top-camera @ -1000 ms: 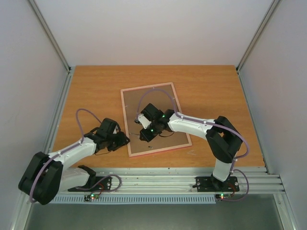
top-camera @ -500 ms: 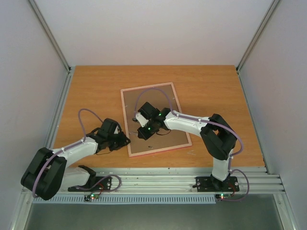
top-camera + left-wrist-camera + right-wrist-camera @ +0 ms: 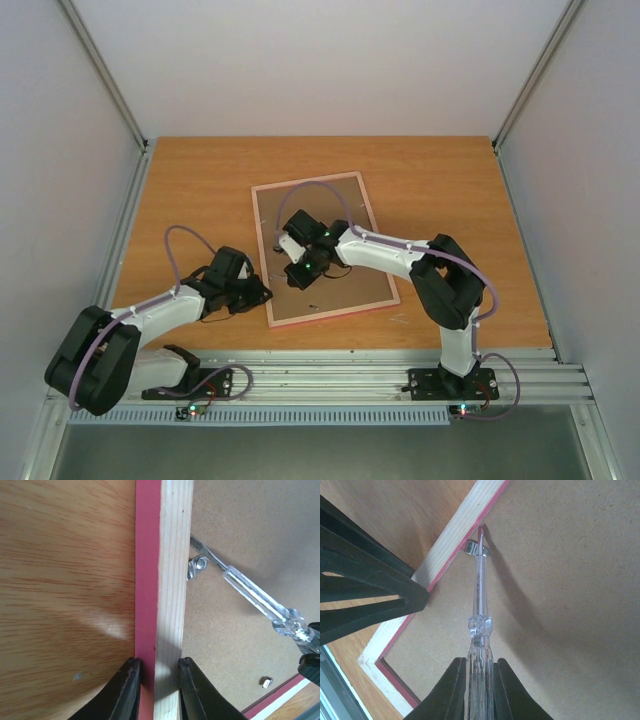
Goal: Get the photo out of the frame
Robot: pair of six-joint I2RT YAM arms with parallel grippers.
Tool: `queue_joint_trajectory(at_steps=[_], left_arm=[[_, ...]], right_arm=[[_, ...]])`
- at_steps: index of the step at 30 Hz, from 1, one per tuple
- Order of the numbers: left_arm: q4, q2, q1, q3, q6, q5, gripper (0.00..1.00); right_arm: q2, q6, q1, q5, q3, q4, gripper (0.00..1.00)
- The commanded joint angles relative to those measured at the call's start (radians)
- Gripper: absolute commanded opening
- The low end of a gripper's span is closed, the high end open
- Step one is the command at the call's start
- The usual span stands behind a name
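Note:
The frame (image 3: 330, 312) lies face down on the table, showing its brown back board (image 3: 345, 200) and thin pink rim. The photo is hidden under the board. My left gripper (image 3: 262, 295) is shut on the frame's left rail (image 3: 165, 580), one jaw on the pink outer side and one on the pale wood inner side. My right gripper (image 3: 290, 247) is over the board, shut on a clear-handled screwdriver (image 3: 479, 610). The screwdriver's tip rests at a small metal clip (image 3: 476, 549) beside the left rail, and the same clip (image 3: 197, 566) shows in the left wrist view.
A small loose metal piece (image 3: 266, 682) lies on the board near the frame's lower corner. The wooden table (image 3: 200, 190) has grey walls on three sides. An aluminium rail (image 3: 330, 365) with the arm bases runs along the near edge.
My left gripper has closed on the frame's left rail. The right arm has carried the screwdriver up and to the left, toward the clip at that rail.

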Motion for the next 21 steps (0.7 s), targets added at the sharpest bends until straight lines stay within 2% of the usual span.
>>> queue_joint_trajectory(at_steps=[1, 8, 15, 21], left_arm=[[-0.021, 0.019, 0.004, -0.029, 0.02, -0.027, 0.21], [-0.023, 0.017, 0.004, -0.029, 0.024, -0.03, 0.19], [-0.023, 0.015, 0.004, -0.03, 0.024, -0.026, 0.19], [-0.027, 0.003, 0.004, -0.034, 0.025, -0.027, 0.19]], right_arm=[[0.017, -0.062, -0.004, 0.005, 0.039, -0.084, 0.01], [0.04, -0.107, -0.003, -0.005, 0.08, -0.182, 0.01], [0.048, -0.135, -0.001, -0.039, 0.093, -0.199, 0.01], [0.039, -0.149, -0.001, -0.011, 0.095, -0.232, 0.01]])
